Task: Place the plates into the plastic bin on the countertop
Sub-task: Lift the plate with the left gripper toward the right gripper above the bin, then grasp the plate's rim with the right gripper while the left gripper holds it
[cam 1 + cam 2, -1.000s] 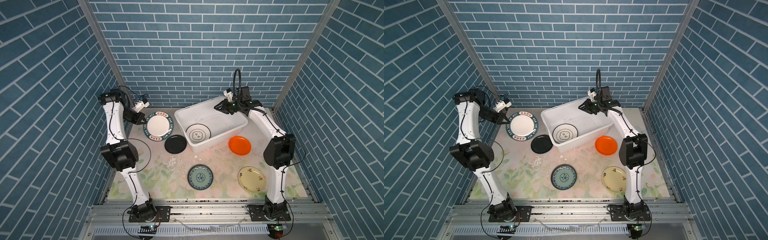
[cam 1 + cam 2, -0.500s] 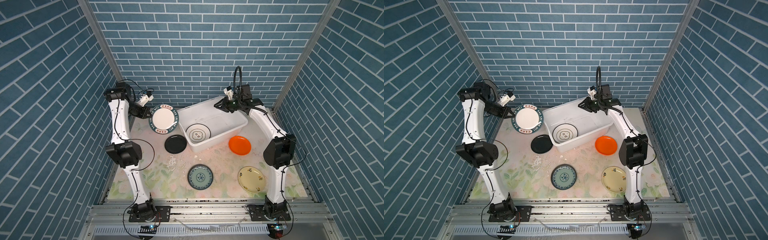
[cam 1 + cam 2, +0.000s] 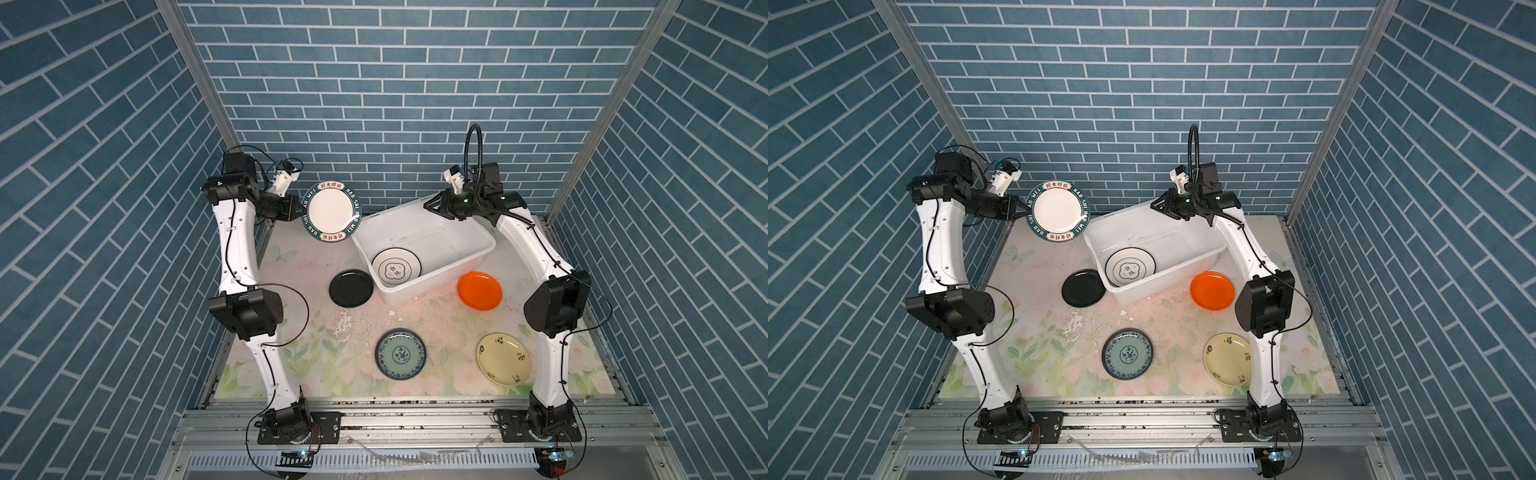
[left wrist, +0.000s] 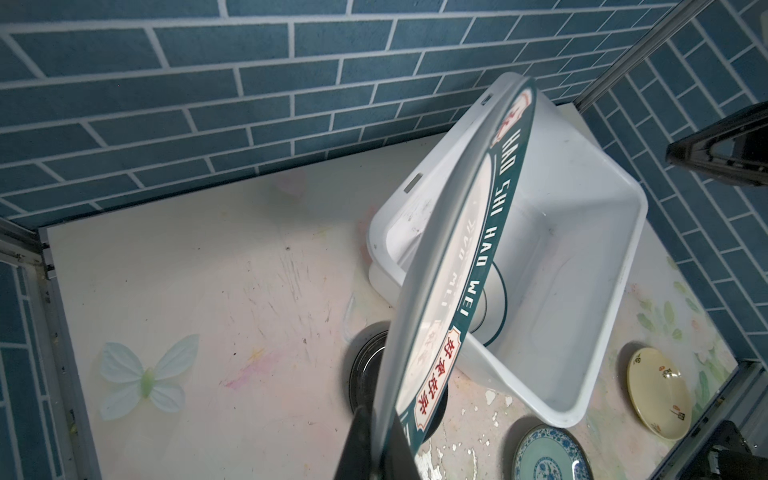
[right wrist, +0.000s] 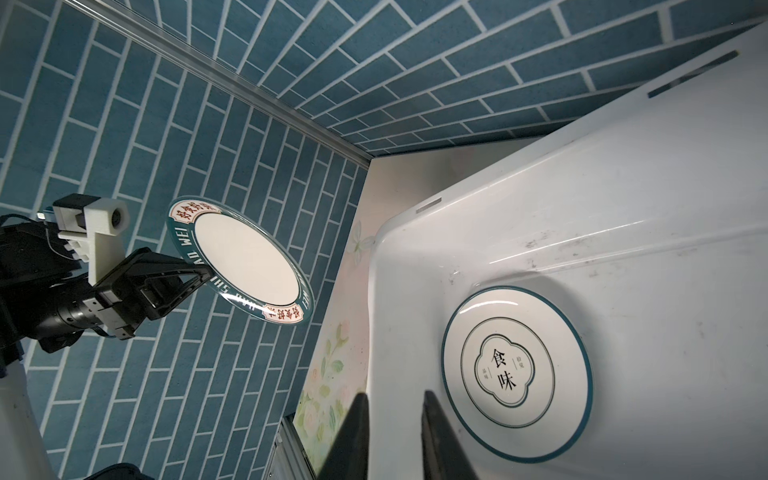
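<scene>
Plates lie about the countertop [image 3: 291,262], six in all: one in the air, one in the plastic bin [image 3: 432,282] and four flat on the flowered surface. The countertop is pale and scuffed, with chipped patches near its middle. The plastic bin sits askew toward the far side, between the two arms.

The white plate with the dark lettered rim [image 3: 332,212] looks the widest. It hangs above the far left of the countertop, just beside the bin's far left corner, tipped steeply so that its face shows in both top views. The left gripper [image 3: 301,211] is clamped tight on its left rim. In the left wrist view the fingers [image 4: 357,449] pinch the plate's edge.

The white plate with the quatrefoil emblem [image 3: 396,267] lies flat in the near left end of the bin. The teal patterned plate [image 3: 400,354] is near the front, at the middle. The cream-yellow plate [image 3: 503,359] is to its right, close to the right arm. The orange plate [image 3: 479,291] is just beside the bin's near right wall. The black plate [image 3: 351,288] is at the bin's near left corner.

The right gripper [image 3: 432,205] hovers well above the bin's far side. Its fingers [image 5: 353,432] stand narrowly apart with nothing between them
</scene>
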`<state>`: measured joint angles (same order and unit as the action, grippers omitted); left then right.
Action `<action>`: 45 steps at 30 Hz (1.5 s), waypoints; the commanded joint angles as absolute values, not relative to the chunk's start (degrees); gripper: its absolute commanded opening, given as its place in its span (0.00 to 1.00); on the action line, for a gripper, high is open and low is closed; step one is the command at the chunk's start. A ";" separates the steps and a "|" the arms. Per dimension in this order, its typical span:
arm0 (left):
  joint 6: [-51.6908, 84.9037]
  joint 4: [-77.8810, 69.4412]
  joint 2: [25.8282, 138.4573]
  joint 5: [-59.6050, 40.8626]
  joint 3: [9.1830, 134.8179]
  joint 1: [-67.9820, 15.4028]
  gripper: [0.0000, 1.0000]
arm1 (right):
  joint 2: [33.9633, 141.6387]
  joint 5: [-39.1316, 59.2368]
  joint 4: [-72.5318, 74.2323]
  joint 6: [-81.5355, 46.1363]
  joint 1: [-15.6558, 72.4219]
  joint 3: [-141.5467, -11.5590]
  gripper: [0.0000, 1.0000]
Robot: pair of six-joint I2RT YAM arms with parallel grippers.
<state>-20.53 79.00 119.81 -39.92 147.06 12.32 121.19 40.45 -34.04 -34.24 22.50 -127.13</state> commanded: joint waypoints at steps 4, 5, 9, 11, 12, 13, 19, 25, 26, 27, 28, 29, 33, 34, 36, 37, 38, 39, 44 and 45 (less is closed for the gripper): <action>-16.70 76.51 118.28 -46.24 146.52 8.38 0.00 | 121.71 44.15 -32.75 -36.45 23.03 -127.92 0.24; -16.62 76.54 118.30 -46.69 146.51 7.58 0.00 | 121.73 44.42 -32.74 -36.75 23.03 -128.28 0.24; -15.35 76.29 118.47 -47.77 146.18 5.02 0.00 | 121.47 45.08 -32.01 -37.99 23.35 -129.52 0.26; -14.09 75.32 117.98 -48.14 144.90 3.65 0.00 | 120.98 45.37 -29.50 -39.31 23.73 -128.47 0.26; -13.56 74.60 117.59 -48.41 143.96 3.16 0.00 | 120.89 45.19 -29.43 -39.37 23.95 -128.34 0.26; -12.91 74.07 117.38 -48.49 143.14 2.55 0.00 | 120.94 45.02 -29.39 -39.32 24.17 -128.32 0.26; -12.04 73.98 116.92 -49.59 141.79 -0.40 0.00 | 119.67 44.12 -30.01 -38.48 25.68 -127.34 0.26; -11.07 73.34 116.02 -50.02 140.30 -2.67 0.00 | 119.59 43.30 -30.56 -37.40 26.88 -126.13 0.25; -11.09 73.39 115.97 -50.23 140.04 -2.89 0.00 | 119.61 43.17 -30.52 -37.23 27.11 -126.06 0.25; -11.07 73.39 115.87 -50.36 139.77 -3.07 0.00 | 119.57 42.91 -30.57 -37.11 27.24 -125.89 0.25; -11.07 73.31 115.77 -50.53 139.50 -3.14 0.00 | 119.55 42.73 -30.50 -37.00 27.38 -125.78 0.23; -11.15 73.43 115.75 -50.61 139.41 -3.25 0.00 | 119.47 42.71 -30.60 -36.83 27.42 -125.58 0.21; -11.26 73.56 116.06 -51.09 139.18 -3.34 0.00 | 118.98 42.69 -30.74 -36.23 27.42 -124.89 0.15; -11.37 73.65 116.05 -51.85 139.05 -3.34 0.00 | 118.96 42.74 -30.92 -35.85 27.42 -124.83 0.14; -11.90 73.91 116.20 -55.14 138.36 -3.34 0.00 | 118.99 43.01 -31.05 -35.60 27.41 -124.80 0.12; -11.95 73.83 116.11 -56.37 137.87 -3.41 0.00 | 118.96 43.12 -30.99 -35.60 27.42 -124.85 0.11; -12.02 73.82 116.10 -57.30 137.32 -3.43 0.00 | 119.09 43.25 -30.95 -35.60 27.42 -124.84 0.09; -12.13 73.90 116.18 -57.39 136.87 -3.43 0.00 | 119.08 43.25 -30.93 -35.60 27.42 -124.71 0.08; -12.92 74.71 116.53 -56.79 136.20 -3.43 0.01 | 118.94 43.41 -30.11 -35.51 27.27 -124.19 0.00; -12.96 74.71 116.46 -56.54 136.14 -3.43 0.03 | 119.00 43.44 -29.93 -35.51 27.33 -124.17 0.00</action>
